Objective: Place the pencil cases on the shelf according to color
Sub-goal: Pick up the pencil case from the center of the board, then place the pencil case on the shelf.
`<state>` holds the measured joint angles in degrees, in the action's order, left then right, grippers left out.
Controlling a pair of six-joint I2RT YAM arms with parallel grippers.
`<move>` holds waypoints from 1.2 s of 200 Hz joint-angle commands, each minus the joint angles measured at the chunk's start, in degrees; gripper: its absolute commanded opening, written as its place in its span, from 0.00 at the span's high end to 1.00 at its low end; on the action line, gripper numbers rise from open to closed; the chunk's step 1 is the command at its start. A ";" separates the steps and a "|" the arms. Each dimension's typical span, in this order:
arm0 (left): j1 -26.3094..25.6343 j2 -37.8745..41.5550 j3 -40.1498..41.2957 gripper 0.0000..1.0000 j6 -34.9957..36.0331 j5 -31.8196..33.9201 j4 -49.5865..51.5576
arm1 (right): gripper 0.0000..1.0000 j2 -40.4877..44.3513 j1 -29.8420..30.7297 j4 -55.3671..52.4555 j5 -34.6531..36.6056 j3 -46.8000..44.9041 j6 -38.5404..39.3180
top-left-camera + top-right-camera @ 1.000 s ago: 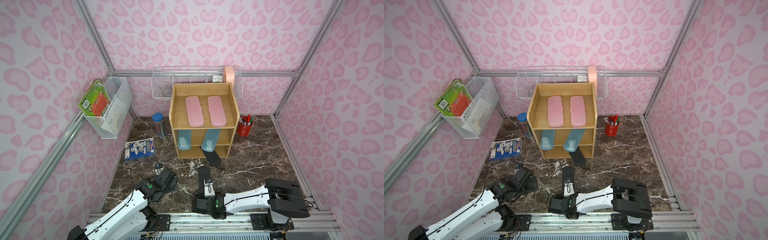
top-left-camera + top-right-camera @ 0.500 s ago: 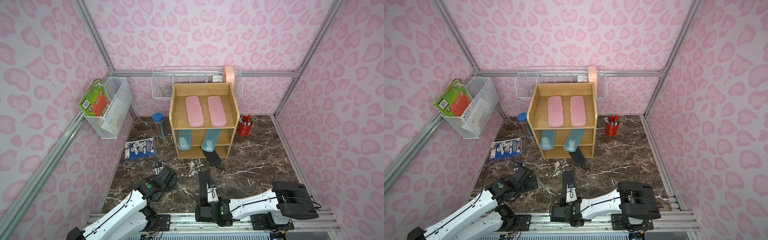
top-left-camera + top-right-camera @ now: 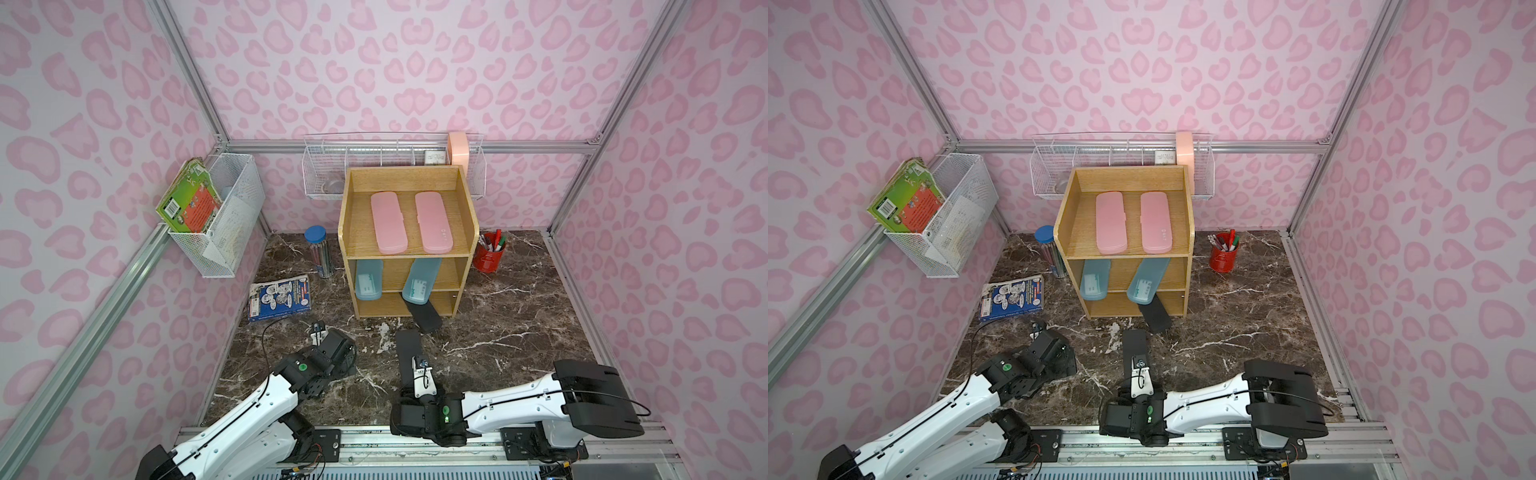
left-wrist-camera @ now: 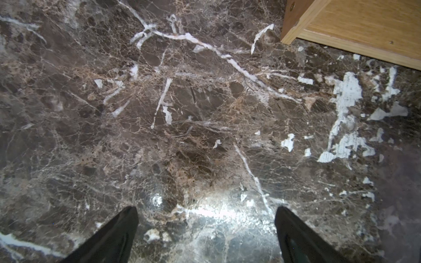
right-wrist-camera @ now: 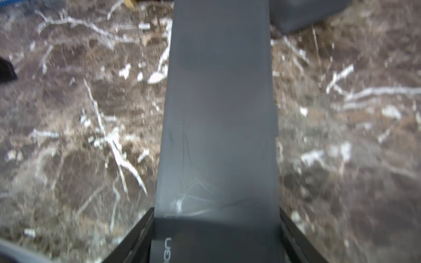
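A: Right tool?
B: Clamped on a black case, over the counter in front of the shelf.
A: Left tool?
B: Spread wide, gripping nothing.
A: The rest?
B: Pink cases on top, teal cases on the middle tier, and the second black case sticking out of the bottom tier.

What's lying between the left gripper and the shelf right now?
Nothing: only bare marble tabletop separates the open left gripper from the shelf, clearest in the left wrist view.
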<state>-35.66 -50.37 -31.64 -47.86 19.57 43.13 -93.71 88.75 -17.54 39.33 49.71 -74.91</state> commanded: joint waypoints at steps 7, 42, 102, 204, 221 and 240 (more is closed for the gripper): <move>3.59 -2.97 -1.28 0.01 2.50 -3.00 -4.95 | 0.45 -1.10 -4.88 12.35 -0.91 1.52 14.08; 9.79 -4.81 -2.87 0.01 5.88 -6.68 -7.61 | 0.45 -5.89 -12.38 20.70 -6.18 5.20 23.18; 17.41 -7.98 -3.07 0.01 8.65 -11.64 -10.88 | 0.45 -16.17 -20.43 24.36 -10.12 13.62 25.96; 19.97 -11.45 -3.86 0.01 10.00 -14.56 -12.20 | 0.08 -19.31 -20.95 14.96 -10.75 20.23 23.17; 19.95 -10.73 -4.08 0.01 10.00 -14.17 -11.33 | 0.08 -18.24 -19.75 12.68 -9.59 19.74 22.34; 19.96 -9.71 -3.88 0.01 9.97 -14.12 -10.76 | 0.08 -17.31 -18.18 11.14 -8.58 18.65 21.12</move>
<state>-15.75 -60.99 -35.22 -38.63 5.43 30.92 -112.05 68.99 -2.24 28.95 69.25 -51.75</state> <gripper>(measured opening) 0.988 0.922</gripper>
